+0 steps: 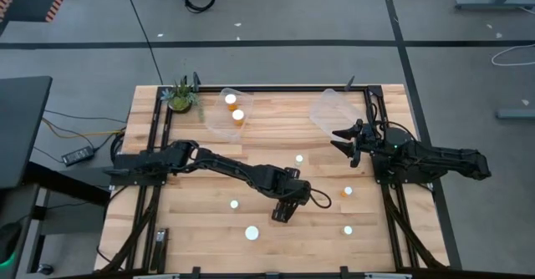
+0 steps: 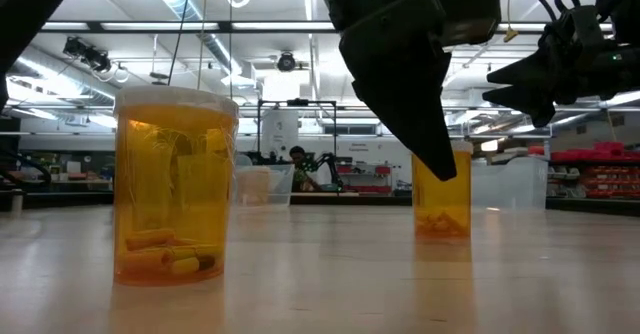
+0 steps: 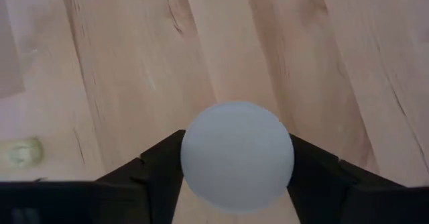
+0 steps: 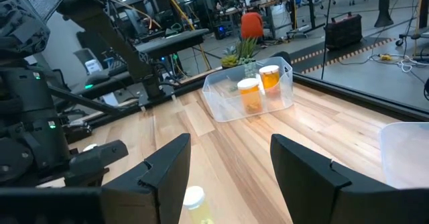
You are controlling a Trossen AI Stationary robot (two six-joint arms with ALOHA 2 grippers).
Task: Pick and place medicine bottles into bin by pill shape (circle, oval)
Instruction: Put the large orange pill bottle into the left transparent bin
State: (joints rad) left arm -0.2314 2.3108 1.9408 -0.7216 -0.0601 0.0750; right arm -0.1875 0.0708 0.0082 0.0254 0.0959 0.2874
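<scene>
Wooden table (image 1: 201,216), upright medicine bottle (image 3: 237,153) (cap up, axis vertical), left fingers (image 3: 155,172) flanking its cap, right fingers (image 4: 305,170) wide apart.

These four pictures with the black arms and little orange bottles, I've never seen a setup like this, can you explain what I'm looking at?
It is a robot with two dark arms at a wooden table, each ending in two-finger jaws. One picture looks straight down, one looks level across the tabletop, and two come from cameras on the arms' wrists.

Scattered on the table stand small orange medicine bottles with white caps. At the far edge are two clear plastic bins: the left bin already holds two bottles, while the right bin shows none.

The left gripper is down over one bottle; its wrist camera shows that white cap between its fingers, closing on it. The right gripper hangs open near the right bin, holding nothing.
</scene>
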